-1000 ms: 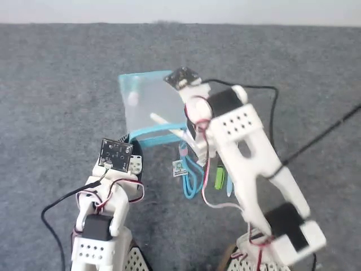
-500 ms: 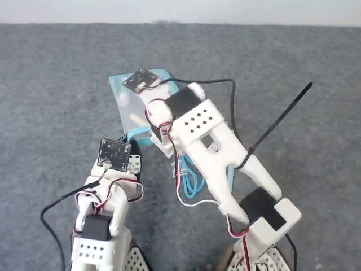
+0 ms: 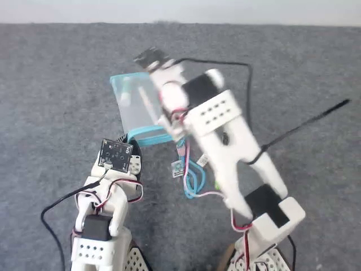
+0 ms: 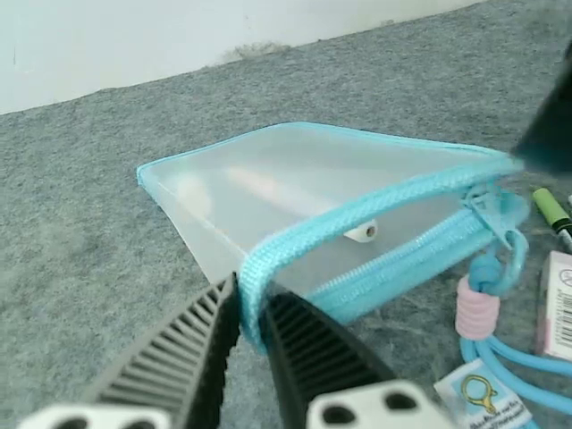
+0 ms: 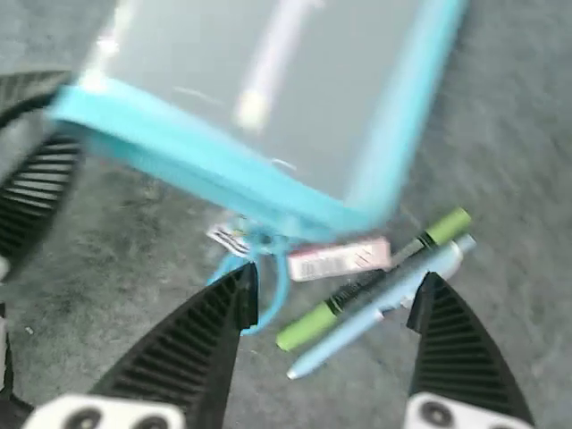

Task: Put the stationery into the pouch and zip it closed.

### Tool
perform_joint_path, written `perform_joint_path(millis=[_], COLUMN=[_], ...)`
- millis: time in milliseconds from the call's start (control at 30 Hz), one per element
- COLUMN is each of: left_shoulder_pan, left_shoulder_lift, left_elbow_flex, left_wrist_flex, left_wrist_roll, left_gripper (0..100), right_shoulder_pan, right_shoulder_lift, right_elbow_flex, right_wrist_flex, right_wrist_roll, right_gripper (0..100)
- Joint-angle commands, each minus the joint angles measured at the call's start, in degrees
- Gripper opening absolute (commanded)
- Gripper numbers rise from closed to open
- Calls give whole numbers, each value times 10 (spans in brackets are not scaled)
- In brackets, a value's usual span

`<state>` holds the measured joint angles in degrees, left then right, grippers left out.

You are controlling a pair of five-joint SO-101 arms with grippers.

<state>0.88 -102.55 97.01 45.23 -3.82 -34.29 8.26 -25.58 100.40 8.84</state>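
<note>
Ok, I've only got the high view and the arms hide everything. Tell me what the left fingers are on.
Observer: The left fingers are shut on the pouch's blue zipper edge, at one end of its mouth.
Operator: Now give me the right ones.
Observer: The right fingers are open and grip nothing, just off the pouch's corner.
Operator: Tell me what's under them.
Observer: A green pen and a blue pen lie side by side on the table, outside the pouch.
</note>
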Motion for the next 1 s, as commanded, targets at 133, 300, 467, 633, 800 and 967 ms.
perform_joint_path(millis=[133,300,467,633,800,967], left_shoulder_pan=[5,4,3,1,1,1], left_shoulder_lift=[-6,-6,-5,-5,-5,-5], left_elbow_flex=[-4,-4,-4,-4,-4,-4], left_wrist_flex=[-2,-2,2,7,7,7], left_wrist_roll=[-7,-7,-7,-7,-7,-7], left_gripper=[12,12,12,12,12,12], right_shoulder_pan=[95,99,115,158,175,173], right_shoulder_lift=[-129,-323,-460,-479,-450,-364], right_elbow_flex=[53,277,519,669,737,740], right_wrist_flex=[24,-13,-109,-205,-269,-313], right_wrist_roll=[15,33,38,38,33,15], right_gripper=[245,203,206,208,209,209])
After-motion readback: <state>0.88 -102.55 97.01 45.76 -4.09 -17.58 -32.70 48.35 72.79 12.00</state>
